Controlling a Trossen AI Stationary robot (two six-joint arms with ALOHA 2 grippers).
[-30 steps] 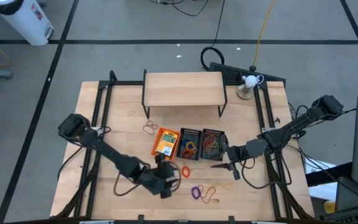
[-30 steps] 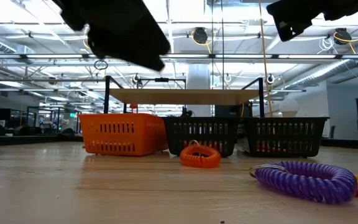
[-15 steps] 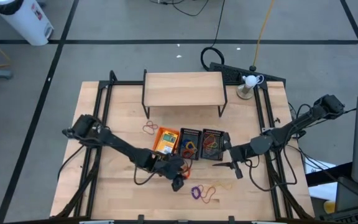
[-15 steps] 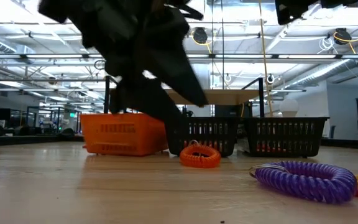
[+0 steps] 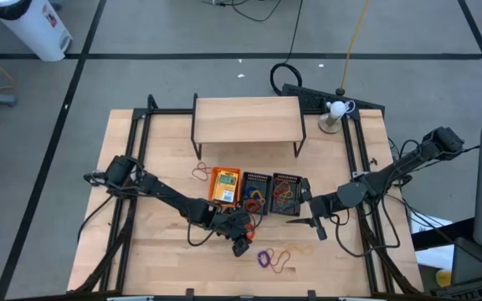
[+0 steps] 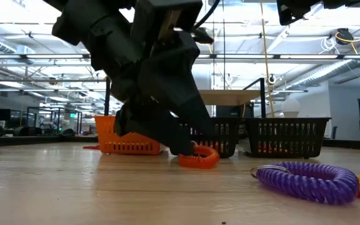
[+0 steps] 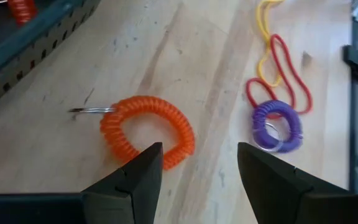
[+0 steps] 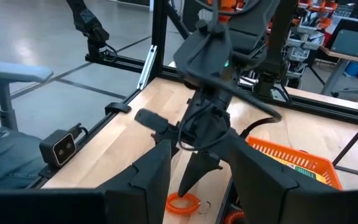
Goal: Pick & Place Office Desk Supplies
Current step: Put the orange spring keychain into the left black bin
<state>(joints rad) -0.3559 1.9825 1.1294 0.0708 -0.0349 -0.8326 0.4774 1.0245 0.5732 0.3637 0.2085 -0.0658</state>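
Observation:
An orange coil band lies flat on the wooden table in front of the trays. My left gripper slants down over its near rim, open; one fingertip stands at the rim, the other over bare wood. A purple coil, a red band and a yellow band lie farther right. An orange tray with a crayon box and two black mesh trays stand in a row. My right gripper hovers open and level, right of the trays. My left gripper comes at the orange coil's near rim slanting down from the table's left. One fingertip stands right at that rim; I cannot tell whether it touches. The coil lies flat on the table.
A wooden shelf riser stands behind the trays. Loose thin bands lie left of the orange tray. A white lamp-like object sits at the far right corner. Black frame rails run along both table sides.
My left gripper has swung toward the table's right and come down to the orange coil, rolling its wrist as it went; its fingers stay apart. The orange tray has turned a little and now sits squarer beside the black trays.

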